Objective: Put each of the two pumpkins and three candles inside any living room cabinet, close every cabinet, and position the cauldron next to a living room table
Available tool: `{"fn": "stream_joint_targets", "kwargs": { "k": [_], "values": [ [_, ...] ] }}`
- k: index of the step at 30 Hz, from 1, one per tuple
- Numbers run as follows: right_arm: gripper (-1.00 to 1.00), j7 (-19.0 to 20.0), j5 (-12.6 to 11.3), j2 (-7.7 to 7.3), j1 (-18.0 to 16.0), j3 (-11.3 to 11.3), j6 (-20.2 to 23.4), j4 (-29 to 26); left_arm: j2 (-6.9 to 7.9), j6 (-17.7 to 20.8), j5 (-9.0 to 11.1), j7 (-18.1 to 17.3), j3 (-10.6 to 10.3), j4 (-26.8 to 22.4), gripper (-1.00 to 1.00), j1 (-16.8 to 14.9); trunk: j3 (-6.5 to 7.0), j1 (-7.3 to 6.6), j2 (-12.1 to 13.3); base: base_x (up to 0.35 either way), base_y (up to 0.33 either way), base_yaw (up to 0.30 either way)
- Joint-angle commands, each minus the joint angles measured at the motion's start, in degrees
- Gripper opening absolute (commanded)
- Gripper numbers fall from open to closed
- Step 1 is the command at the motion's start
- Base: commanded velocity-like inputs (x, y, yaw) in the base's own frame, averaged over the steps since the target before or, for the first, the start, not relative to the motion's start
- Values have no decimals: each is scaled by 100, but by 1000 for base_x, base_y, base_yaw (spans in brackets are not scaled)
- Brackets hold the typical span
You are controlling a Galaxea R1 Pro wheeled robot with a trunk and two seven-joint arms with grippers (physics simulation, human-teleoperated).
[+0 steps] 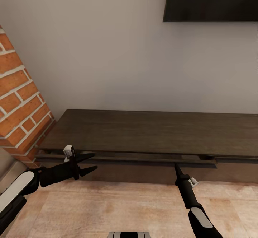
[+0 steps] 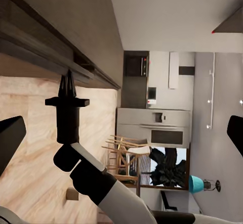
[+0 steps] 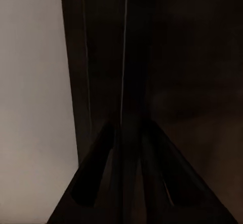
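Matt dark-brown wood cabinet [image 1: 150, 132], rough red brick wall [image 1: 19, 105], pale wood-plank floor [image 1: 118, 205]

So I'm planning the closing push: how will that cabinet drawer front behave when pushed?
The drawer front looks like a long rigid slab, so it should slide without flexing. The right gripper pushes off-centre, so it may skew slightly. The flat, handle-less face may let the fingers slip.

Dark-brown cabinet [image 1: 150, 132]; red-orange brick wall [image 1: 19, 105]
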Motion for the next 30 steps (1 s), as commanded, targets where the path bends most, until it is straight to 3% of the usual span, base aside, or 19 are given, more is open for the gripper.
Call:
{"fn": "stream_joint_targets", "kwargs": {
  "k": [1, 7, 30],
  "values": [
    [-100, 44, -111, 1, -6, -14, 108, -6, 5, 0, -43, -59, -9, 4, 100, -5, -4, -2, -2, -17, 0, 0],
    [-100, 42, -111, 1, -6, -14, 108, -6, 5, 0, -43, -59, -9, 4, 100, -5, -4, -2, -2, -73, 0, 0],
    [-100, 52, -112, 1, -6, -14, 108, -6, 5, 0, -43, -59, -9, 4, 100, -3, -4, -2, -2, -224, 50, 0]
  ]
}}
